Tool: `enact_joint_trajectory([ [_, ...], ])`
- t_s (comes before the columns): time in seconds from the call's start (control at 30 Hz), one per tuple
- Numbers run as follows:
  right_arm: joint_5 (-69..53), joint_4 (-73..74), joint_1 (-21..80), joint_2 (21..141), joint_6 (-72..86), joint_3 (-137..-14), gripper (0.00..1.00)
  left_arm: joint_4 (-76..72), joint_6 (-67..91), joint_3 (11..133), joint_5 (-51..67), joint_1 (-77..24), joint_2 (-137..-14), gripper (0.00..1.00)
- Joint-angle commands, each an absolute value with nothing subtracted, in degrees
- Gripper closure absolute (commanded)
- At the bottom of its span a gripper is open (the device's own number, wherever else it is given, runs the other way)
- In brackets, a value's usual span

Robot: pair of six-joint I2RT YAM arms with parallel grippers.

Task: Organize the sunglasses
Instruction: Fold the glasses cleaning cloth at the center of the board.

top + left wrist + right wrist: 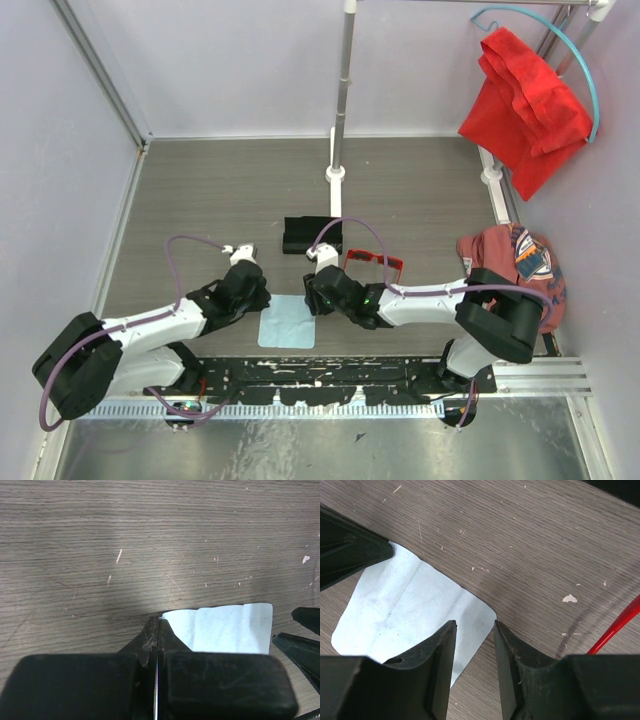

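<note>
The sunglasses (pixel 375 262), thin red frame and dark lenses, lie on the table right of centre, behind my right arm. One red arm shows in the right wrist view (pixel 616 629). A pale blue cloth (pixel 288 322) lies flat between the grippers. My left gripper (pixel 159 617) is shut on the cloth's (pixel 225 627) far left corner, and a thin pale edge shows between the jaws. My right gripper (pixel 475 625) is open, its jaws astride the far right corner of the cloth (pixel 410 605). A black case (pixel 312 235) lies behind the cloth.
A white pole base (pixel 335 178) stands behind the case. A reddish shirt (pixel 515 262) lies at the right edge. A red cloth (pixel 525 95) hangs at the back right. A black perforated plate (pixel 320 375) runs along the near edge.
</note>
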State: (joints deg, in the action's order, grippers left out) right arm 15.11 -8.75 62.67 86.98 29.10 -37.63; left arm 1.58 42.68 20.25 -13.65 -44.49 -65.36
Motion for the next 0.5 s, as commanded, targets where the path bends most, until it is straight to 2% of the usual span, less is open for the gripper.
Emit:
enact_joint_trajectory([
  [0.0, 16.0, -10.3, 62.3, 87.7, 30.1, -38.9, 0.58, 0.6, 42.7, 18.9, -14.1, -44.7, -64.7, 1.0],
  [0.47, 14.9, -10.6, 61.4, 91.3, 31.0, -40.1, 0.59, 1.0, 42.7, 18.5, -14.2, -44.7, -63.7, 1.0],
])
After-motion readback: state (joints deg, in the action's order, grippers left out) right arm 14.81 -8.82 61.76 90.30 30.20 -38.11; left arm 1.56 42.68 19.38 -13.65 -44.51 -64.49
